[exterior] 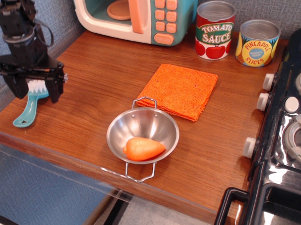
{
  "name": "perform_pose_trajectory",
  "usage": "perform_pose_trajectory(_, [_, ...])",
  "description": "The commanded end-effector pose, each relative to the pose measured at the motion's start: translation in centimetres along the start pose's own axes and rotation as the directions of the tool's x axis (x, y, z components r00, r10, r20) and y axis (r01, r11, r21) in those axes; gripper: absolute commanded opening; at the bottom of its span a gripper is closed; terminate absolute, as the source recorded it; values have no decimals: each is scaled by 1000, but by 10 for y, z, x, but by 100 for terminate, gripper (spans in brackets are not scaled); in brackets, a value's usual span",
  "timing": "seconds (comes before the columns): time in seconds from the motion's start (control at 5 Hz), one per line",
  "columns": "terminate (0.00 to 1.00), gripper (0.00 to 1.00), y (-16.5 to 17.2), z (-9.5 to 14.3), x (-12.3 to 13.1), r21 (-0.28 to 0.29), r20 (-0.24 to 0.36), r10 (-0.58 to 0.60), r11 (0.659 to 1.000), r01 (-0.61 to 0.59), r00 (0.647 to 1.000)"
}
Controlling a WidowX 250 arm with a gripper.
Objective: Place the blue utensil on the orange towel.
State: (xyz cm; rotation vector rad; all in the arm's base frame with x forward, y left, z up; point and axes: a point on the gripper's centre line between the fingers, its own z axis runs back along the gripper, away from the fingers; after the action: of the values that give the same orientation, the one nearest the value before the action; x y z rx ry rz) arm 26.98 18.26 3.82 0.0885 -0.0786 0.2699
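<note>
Both fingers of the tool stand wide, straddling the blue utensil. It should descend squarely over the neck, then close.

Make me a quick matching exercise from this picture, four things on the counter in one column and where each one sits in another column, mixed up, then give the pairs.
Things:
1. carrot toy
2. blue utensil
3. orange towel
4. tomato sauce can

Places:
A. below the open gripper, near the left edge
B. by the back wall, beside the pineapple can
C. inside the steel bowl
D. flat, mid-counter, just behind the bowl

Pairs: 1-C, 2-A, 3-D, 4-B
</note>
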Motion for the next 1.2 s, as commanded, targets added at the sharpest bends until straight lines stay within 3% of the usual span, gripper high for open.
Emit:
perform_pose_trajectory(0.0, [0, 100, 21, -4, 0, 18, -3, 37, 999, -37, 999])
perform_pose_trajectory(0.4, [0, 100, 29, -22, -1, 56, -61, 67, 996, -63, 996])
perform_pose_trajectory(0.6, [0, 0, 28, -29, 0, 49, -75, 74, 996, -70, 994])
perform_pose_trajectory(1.0, [0, 0, 21, -19, 2, 43, -40, 58, 997, -57, 997])
